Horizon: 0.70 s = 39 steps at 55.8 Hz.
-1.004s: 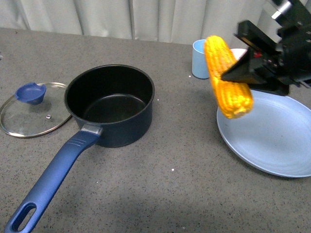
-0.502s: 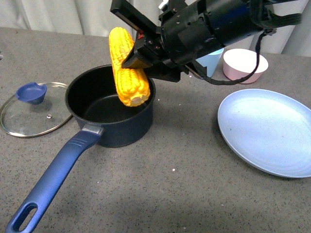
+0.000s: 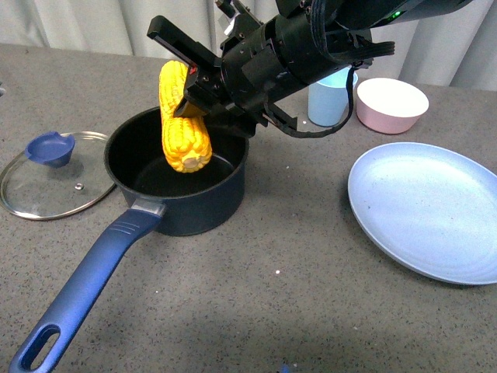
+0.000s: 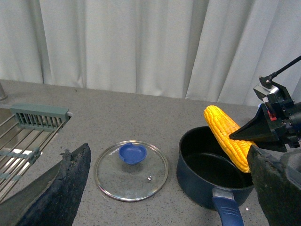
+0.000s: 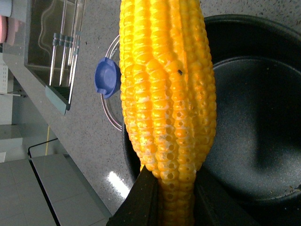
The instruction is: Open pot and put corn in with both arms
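Jaws of outstretched right arm (image 3: 311, 47) around corn (image 3: 183, 124), over pot (image 3: 203, 215).

- The left tool (image 4: 167, 157) has its two dark, rough-surfaced fingers (image 4: 61, 188) spread wide at either lower corner of the view, with nothing between them.
- A glass lid (image 4: 115, 176) lies flat on the grey speckled tabletop (image 4: 117, 113), its blue knob (image 4: 132, 153) facing up.
- Just beside the lid stands the dark navy pot (image 4: 197, 186), uncovered, its blue handle (image 4: 228, 212) partly in view.
- A yellow corn cob (image 4: 228, 136) hangs tilted above the pot's opening, its lower part hidden behind the near finger.
- The right tool (image 4: 251, 134) holds the cob, a black pointed finger against its side.
- A wire rack (image 4: 28, 134) sits near the lid.
- A white curtain (image 4: 141, 42) hangs behind.
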{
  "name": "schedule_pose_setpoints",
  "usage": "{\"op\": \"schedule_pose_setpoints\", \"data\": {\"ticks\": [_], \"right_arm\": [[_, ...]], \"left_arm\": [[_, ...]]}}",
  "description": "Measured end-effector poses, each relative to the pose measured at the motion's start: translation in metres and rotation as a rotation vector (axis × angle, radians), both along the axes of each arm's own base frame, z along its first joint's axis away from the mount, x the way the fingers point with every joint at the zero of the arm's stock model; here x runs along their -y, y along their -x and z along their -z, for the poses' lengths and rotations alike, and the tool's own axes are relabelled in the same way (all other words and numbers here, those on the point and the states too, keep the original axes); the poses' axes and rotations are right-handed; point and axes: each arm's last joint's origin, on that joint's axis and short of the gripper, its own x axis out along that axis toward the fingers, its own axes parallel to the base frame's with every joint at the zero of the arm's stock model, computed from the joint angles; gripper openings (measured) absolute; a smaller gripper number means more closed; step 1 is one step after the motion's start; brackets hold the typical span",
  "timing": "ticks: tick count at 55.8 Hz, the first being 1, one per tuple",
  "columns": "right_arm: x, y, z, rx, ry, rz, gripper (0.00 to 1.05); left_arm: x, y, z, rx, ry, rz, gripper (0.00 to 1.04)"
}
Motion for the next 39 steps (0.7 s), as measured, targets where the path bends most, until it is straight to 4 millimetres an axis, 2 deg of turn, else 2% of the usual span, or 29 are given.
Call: {"op": "schedule_pose_setpoints", "data": {"ticks": [12,16,19,36,39], "right_arm": [[-0.0028,-0.0032,0.0045,-0.012,0.003,0.002,0.13],[-0.0031,-0.0037,0.0062,-0.022,0.004,0.004,0.34],[-0.0031,-0.0037,0.0067,-0.025,0.004,0.006,0.43],[0.0001,-0.0056,0.0058,0.000,-0.003,0.024,0.95],[0.0028,-0.0046,0.0057,0.008,0.002,0.037,0.97]], "left_arm": [[0.0000,0.0000,0.0000,0.000,0.000,0.000,0.98],[0.0000,0.0000,0.0000,0.000,0.000,0.000,0.98],[0.0000,0.0000,0.0000,0.000,0.000,0.000,0.98],[0.0000,0.0000,0.0000,0.000,0.000,0.000,0.98],[0.0000,0.0000,0.0000,0.000,0.000,0.000,0.98]]}}
